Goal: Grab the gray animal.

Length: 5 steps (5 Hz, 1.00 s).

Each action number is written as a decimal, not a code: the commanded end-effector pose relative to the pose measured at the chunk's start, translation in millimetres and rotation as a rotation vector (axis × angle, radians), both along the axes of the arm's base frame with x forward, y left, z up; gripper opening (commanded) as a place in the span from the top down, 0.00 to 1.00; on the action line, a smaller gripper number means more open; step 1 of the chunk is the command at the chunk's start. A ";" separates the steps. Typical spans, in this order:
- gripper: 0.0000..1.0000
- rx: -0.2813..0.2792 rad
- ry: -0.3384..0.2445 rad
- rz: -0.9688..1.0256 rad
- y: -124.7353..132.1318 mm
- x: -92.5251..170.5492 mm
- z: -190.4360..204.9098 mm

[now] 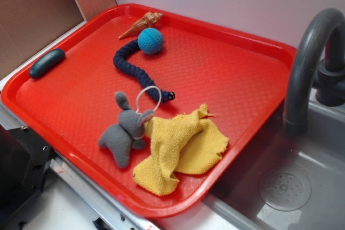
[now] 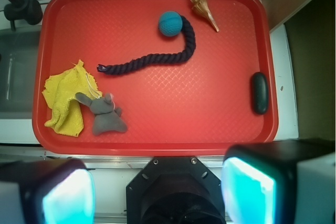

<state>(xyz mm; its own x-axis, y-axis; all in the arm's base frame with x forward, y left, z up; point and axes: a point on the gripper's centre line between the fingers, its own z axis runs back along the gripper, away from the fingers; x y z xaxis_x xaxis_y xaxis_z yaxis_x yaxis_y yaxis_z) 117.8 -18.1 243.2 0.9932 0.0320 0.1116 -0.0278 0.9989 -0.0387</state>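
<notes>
On the red tray (image 1: pixel 237 52), in the exterior view, lie one gray animal (image 1: pixel 125 130) at the near edge, touching one yellow cloth (image 1: pixel 180 149), one navy rope snake (image 1: pixel 132 68), one blue ball (image 1: pixel 150 40), one shell (image 1: pixel 141 24) and one dark teal piece (image 1: pixel 47 62). No writing is readable. In the wrist view, the gripper (image 2: pixel 157 187) stands wide, holding nothing, near the tray's edge; the gray animal (image 2: pixel 104 114) lies at left.
</notes>
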 end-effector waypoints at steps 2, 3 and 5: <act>0.00 -0.031 -0.069 0.170 -11.2 7.1 -10.2; 0.00 -0.017 -0.094 0.277 -28.3 16.6 -16.5; 0.00 -0.104 -0.105 0.163 -56.3 33.8 -47.5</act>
<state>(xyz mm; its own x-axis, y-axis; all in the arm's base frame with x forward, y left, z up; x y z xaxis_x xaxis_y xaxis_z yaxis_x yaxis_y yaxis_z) 148.8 -74.3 190.2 0.9607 0.2087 0.1828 -0.1829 0.9718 -0.1486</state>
